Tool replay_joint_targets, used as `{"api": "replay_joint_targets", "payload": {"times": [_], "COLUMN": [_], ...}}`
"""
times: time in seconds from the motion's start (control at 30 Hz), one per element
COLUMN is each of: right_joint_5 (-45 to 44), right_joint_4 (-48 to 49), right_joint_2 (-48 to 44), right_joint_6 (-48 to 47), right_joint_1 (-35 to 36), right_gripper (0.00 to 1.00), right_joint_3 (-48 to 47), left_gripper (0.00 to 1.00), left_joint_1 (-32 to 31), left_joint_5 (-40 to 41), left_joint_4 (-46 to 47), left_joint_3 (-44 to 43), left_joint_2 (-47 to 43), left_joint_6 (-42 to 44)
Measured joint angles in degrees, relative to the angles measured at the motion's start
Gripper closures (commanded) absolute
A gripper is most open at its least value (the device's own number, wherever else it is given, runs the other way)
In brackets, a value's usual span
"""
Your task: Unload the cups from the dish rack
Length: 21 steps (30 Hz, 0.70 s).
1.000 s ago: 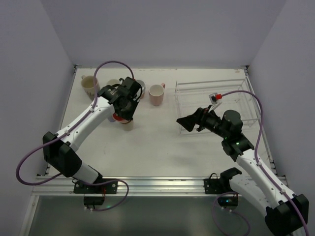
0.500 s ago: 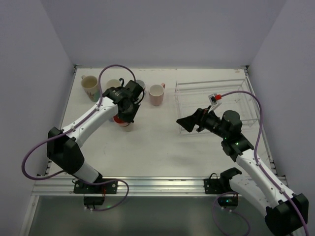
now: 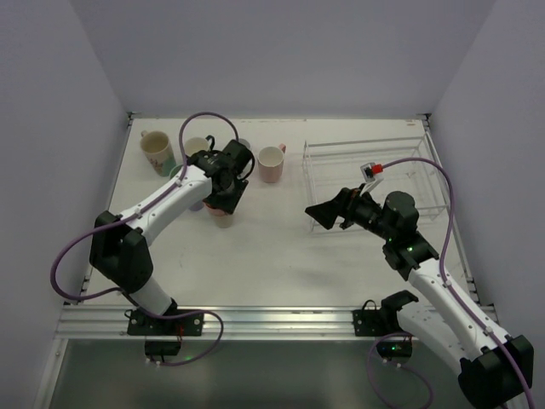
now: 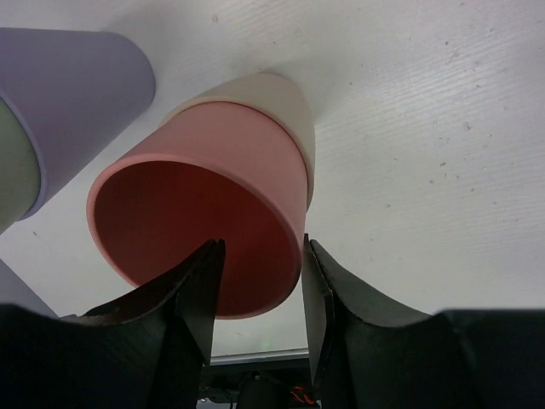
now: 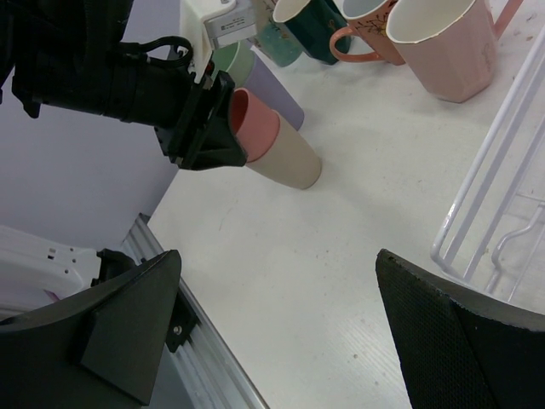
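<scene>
A coral tumbler with a cream base (image 4: 213, 196) stands on the table, in front of the other cups. It also shows in the top view (image 3: 220, 214) and the right wrist view (image 5: 277, 149). My left gripper (image 4: 260, 247) is open at its rim, one finger inside and one outside the wall, with a gap. In the top view the left gripper (image 3: 224, 192) is right over it. The dish rack (image 3: 375, 145) at the back right holds no cup that I can see. My right gripper (image 3: 327, 213) is open and empty beside the rack's near left corner.
Unloaded cups cluster at the back left: cream mug (image 3: 156, 149), pink mug (image 3: 271, 162), lavender tumbler (image 4: 77, 85), mint green cup (image 5: 232, 60), dark green mug (image 5: 311, 30), salmon mug (image 5: 366, 34). A rack wire (image 5: 485, 170) lies close to my right gripper.
My left gripper has shifted a little down and to the right over the coral tumbler, and the arm has swung. The tumbler stays on the table. The right arm has not moved.
</scene>
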<state>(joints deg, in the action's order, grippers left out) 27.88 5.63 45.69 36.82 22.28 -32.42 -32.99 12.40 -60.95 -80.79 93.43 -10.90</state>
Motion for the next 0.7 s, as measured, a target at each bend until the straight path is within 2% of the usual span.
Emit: {"api": "replay_joint_targets", "payload": {"times": [0.07,0.1,0.17,0.23,0.27,0.53,0.7], "right_joint_5": [0.0,0.0,0.0,-0.02,-0.02,-1.4,-3.58], "right_joint_4": [0.0,0.0,0.0,0.0,0.0,-0.61,-3.78], "right_joint_2": [0.0,0.0,0.0,0.0,0.0,-1.31,-5.03], "right_joint_6": [0.0,0.0,0.0,0.0,0.0,-0.76,-1.53], "right_joint_1": [0.0,0.0,0.0,0.0,0.0,0.0,0.0], "right_gripper": [0.01,0.01,0.01,0.01,0.01,0.01,0.01], "right_joint_3": [0.0,0.0,0.0,0.0,0.0,-0.02,-1.16], "left_gripper": [0.47,0.39,0.29,0.04,0.0,0.0,0.0], "left_joint_1": [0.04,0.04,0.04,0.04,0.04,0.13,0.2], "left_joint_5": [0.42,0.61,1.44,2.38,2.91,7.21,10.64], "left_joint_4": [0.2,0.17,0.07,0.04,0.09,1.05,7.89], "left_joint_3": [0.0,-0.07,-0.59,-1.77,-2.49,-9.7,-10.54], "left_joint_2": [0.0,0.0,0.0,0.0,-0.04,-3.34,-13.09], "left_joint_6": [0.0,0.0,-0.04,-0.07,-0.11,-0.55,-0.57]}}
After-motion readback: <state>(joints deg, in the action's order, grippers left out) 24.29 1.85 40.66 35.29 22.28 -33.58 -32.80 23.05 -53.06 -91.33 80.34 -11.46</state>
